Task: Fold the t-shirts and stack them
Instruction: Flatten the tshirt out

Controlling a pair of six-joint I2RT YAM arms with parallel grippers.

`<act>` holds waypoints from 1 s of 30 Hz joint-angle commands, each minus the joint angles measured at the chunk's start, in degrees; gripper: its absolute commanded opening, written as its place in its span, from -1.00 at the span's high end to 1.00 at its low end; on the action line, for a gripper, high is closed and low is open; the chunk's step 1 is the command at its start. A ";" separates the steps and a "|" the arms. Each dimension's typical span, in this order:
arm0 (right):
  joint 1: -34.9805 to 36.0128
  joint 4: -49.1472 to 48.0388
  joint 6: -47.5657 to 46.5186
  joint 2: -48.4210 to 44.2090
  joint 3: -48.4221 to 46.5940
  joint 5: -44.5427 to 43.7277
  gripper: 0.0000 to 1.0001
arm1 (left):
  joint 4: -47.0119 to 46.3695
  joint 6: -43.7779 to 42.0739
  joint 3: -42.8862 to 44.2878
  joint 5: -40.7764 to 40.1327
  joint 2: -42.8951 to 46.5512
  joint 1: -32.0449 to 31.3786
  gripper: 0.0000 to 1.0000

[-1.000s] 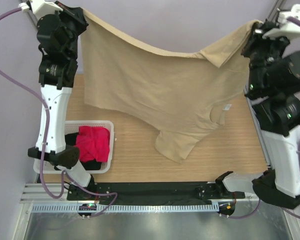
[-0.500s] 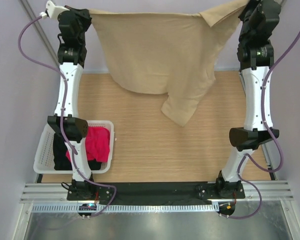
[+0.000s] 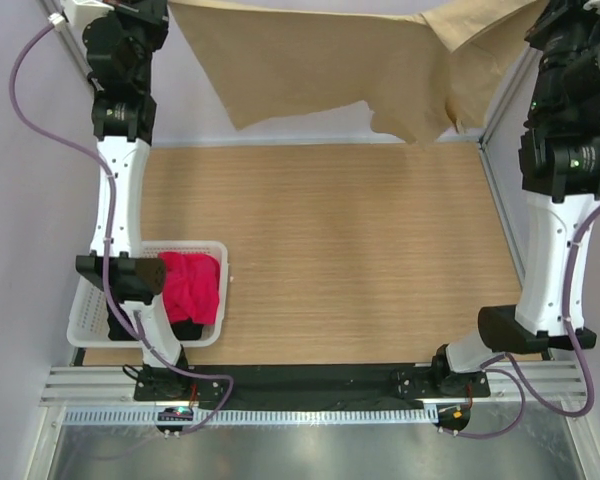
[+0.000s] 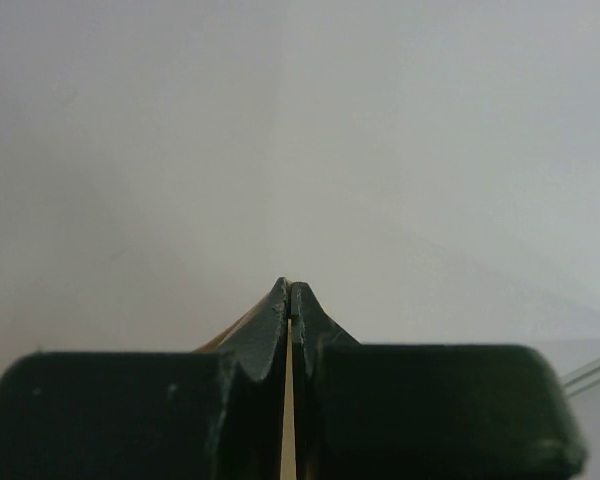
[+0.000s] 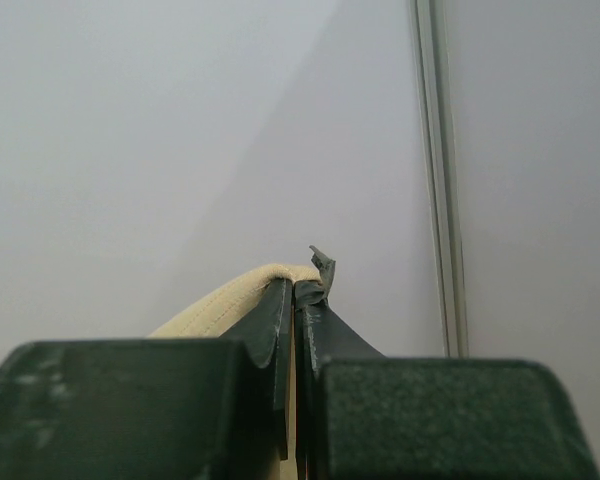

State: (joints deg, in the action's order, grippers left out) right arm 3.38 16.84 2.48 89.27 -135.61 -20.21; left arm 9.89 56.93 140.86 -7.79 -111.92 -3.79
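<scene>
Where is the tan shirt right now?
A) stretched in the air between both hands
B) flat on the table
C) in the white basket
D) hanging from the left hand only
A: the tan shirt hangs spread between the left hand and the right hand, each shut on its cloth.

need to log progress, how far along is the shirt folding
Done: nothing, no folded shirt on the table. In hand: the tan shirt hangs spread between the left gripper and right gripper, both pinching it. Left: folding it, plus the red shirt and black shirt in the basket.
</scene>
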 commanded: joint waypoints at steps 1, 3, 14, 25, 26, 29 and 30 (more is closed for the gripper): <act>-0.48 -2.43 -0.81 -5.42 1.74 -0.36 0.98 | -3.83 -0.76 -2.33 -0.12 8.28 0.54 0.99; -0.48 -2.25 -0.72 -8.84 2.80 0.17 0.98 | -2.95 -1.55 -3.74 -0.12 12.15 0.63 0.99; -0.39 -2.08 0.68 -17.99 2.46 0.52 0.98 | -1.54 -5.33 -10.78 -2.93 27.80 0.63 0.99; -0.39 -0.76 2.00 -20.99 3.34 1.13 0.98 | 0.48 -8.15 -9.29 -3.46 31.33 0.63 0.99; -0.39 -0.67 1.91 -20.46 3.60 0.79 0.98 | 0.92 -8.06 -8.85 -3.20 30.19 0.63 0.99; -0.39 -0.58 1.56 -19.40 4.30 0.26 0.98 | 1.01 -7.44 -8.32 -2.58 27.73 0.54 0.99; -0.39 -0.67 1.39 -19.05 4.74 0.08 0.98 | 0.92 -7.27 -8.14 -2.41 27.11 0.63 0.99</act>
State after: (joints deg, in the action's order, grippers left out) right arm 3.36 17.61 4.45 67.88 -131.79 -17.72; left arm 10.15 50.41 131.87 -8.38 -81.84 -3.77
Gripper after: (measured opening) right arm 0.043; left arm 0.005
